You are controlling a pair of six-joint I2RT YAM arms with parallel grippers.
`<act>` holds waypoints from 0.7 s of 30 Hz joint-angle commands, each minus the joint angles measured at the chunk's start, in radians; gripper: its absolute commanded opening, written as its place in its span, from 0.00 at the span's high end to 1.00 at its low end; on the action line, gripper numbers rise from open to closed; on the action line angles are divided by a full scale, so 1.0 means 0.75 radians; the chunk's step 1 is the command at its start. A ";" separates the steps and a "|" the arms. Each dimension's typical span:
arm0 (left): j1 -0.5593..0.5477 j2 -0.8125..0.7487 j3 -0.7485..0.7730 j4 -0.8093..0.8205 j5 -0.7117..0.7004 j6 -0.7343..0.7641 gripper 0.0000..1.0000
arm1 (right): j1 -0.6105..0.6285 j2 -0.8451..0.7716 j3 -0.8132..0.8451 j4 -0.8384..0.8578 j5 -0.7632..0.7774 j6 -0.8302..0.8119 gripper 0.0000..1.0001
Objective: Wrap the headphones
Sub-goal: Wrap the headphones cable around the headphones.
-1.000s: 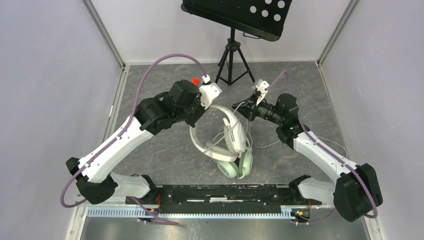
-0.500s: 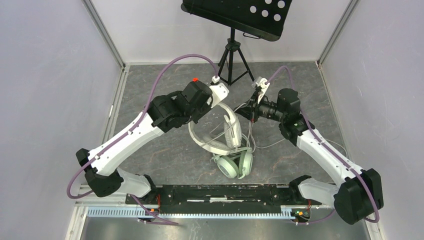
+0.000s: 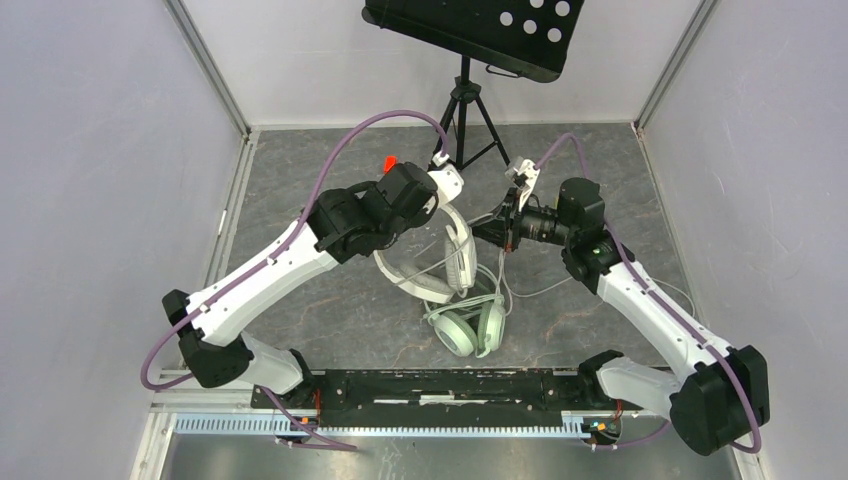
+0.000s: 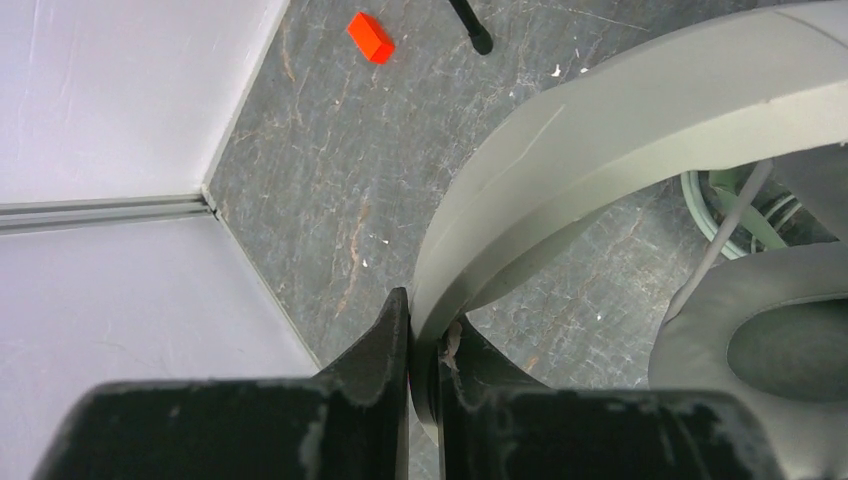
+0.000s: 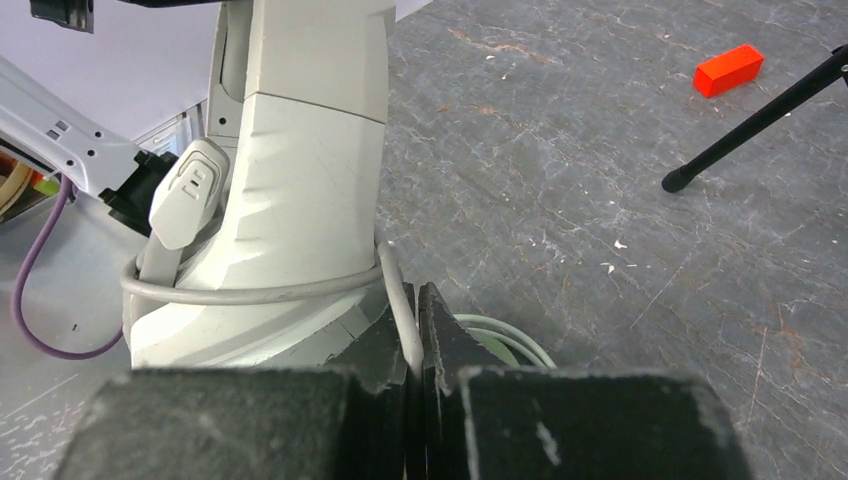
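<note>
The white-grey headset (image 3: pixel 440 262) hangs lifted at the middle of the floor, above the mint-green headset (image 3: pixel 468 328), which lies flat. My left gripper (image 3: pixel 425 222) is shut on the white headset's headband (image 4: pixel 560 170), pinched between both fingers. My right gripper (image 3: pixel 497 232) is shut on that headset's thin pale cable (image 5: pixel 395 290), which loops once around the white earcup arm (image 5: pixel 290 190). Green cable loops (image 5: pixel 500 335) show behind my right fingers. More pale cable (image 3: pixel 545 290) trails on the floor to the right.
A black tripod (image 3: pixel 463 115) with a perforated black board (image 3: pixel 480 30) stands at the back. A small red block (image 3: pixel 390 162) lies near it, also in the left wrist view (image 4: pixel 371 37) and the right wrist view (image 5: pixel 729 70). Grey walls enclose three sides.
My left arm has swung right and forward, carrying the white headset's headband with it. My right gripper has shifted slightly back with the cable. The mint-green headset has stayed put.
</note>
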 commanded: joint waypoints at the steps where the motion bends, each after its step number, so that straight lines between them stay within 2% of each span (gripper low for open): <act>1: 0.006 0.002 0.044 -0.117 -0.132 0.105 0.98 | -0.024 -0.062 0.044 0.074 -0.057 0.023 0.94; 9: 0.004 0.015 0.062 -0.115 -0.163 0.109 0.98 | -0.024 -0.078 0.019 0.147 -0.131 0.073 0.92; 14: 0.000 0.034 0.076 -0.117 -0.201 0.110 0.98 | -0.025 -0.083 -0.041 0.290 -0.197 0.172 0.96; 18: 0.000 0.044 0.075 -0.115 -0.238 0.108 0.98 | -0.024 -0.076 -0.038 0.306 -0.215 0.194 0.86; 21: 0.001 0.058 0.097 -0.117 -0.262 0.086 0.98 | -0.026 -0.080 -0.038 0.318 -0.225 0.204 0.90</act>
